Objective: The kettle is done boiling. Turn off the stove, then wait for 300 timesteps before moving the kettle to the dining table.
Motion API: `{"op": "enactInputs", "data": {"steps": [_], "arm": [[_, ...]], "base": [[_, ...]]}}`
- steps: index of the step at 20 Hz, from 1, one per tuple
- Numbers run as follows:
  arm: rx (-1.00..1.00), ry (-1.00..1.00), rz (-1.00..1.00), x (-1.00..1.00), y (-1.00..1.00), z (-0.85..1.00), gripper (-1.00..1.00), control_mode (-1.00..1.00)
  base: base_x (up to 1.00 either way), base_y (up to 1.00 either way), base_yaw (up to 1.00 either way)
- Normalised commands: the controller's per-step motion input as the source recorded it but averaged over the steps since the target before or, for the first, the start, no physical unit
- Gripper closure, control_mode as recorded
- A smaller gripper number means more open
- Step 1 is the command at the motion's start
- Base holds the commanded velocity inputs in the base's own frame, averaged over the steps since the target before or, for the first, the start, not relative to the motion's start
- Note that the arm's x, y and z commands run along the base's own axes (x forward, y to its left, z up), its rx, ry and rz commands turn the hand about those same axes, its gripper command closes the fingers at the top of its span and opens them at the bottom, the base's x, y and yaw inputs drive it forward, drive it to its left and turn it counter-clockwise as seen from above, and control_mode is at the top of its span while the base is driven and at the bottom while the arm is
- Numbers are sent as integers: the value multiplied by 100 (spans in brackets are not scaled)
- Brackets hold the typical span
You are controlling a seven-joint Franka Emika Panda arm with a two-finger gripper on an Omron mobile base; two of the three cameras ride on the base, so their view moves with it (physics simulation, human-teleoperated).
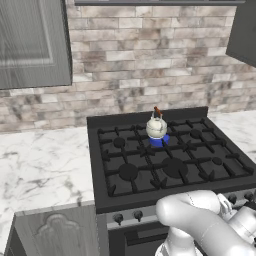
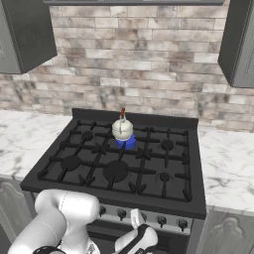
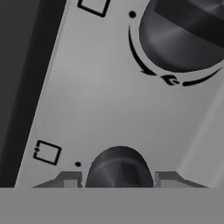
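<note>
Left base view: white arm rising from lower right, elbow bent low in front of the stove (image 1: 170,160), forearm running down toward the steel front panel (image 1: 150,215). Kettle (image 1: 156,128) upright on the far centre burner, blue flame (image 1: 159,141) under it, thin handle arched up with red-orange tip toward the far side. Marble desk (image 1: 45,165) left of the stove, brick wall (image 1: 150,60) behind.

Right base view: arm at lower left, hand reaching low to the knob row; gripper (image 2: 135,218) just in front of the panel, beside a knob (image 2: 121,214). Kettle (image 2: 122,128) upright, far centre, flame below.

Hand view: very close to the panel (image 3: 96,96). One dark knob (image 3: 119,168) sitting between the two finger tips (image 3: 70,179), gripper about half open around it; contact cannot be told. Second knob (image 3: 183,35) at upper right.
</note>
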Motion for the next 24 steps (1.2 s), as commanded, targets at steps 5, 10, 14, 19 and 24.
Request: {"op": "enactInputs", "data": {"steps": [5,10,14,19,24], "arm": [[31,0,0,0,0,-9,100,-100],[32,0,0,0,0,-14,100,-100],[32,-2,0,-2,0,-16,100,-100],[28,-13,-1,-14,-4,-10,100,-100],[34,-9,-2,-14,-2,-11,100,-100]], "base": [[0,0,0],[0,0,0],[0,0,0],[0,0,0],[0,0,0]]}}
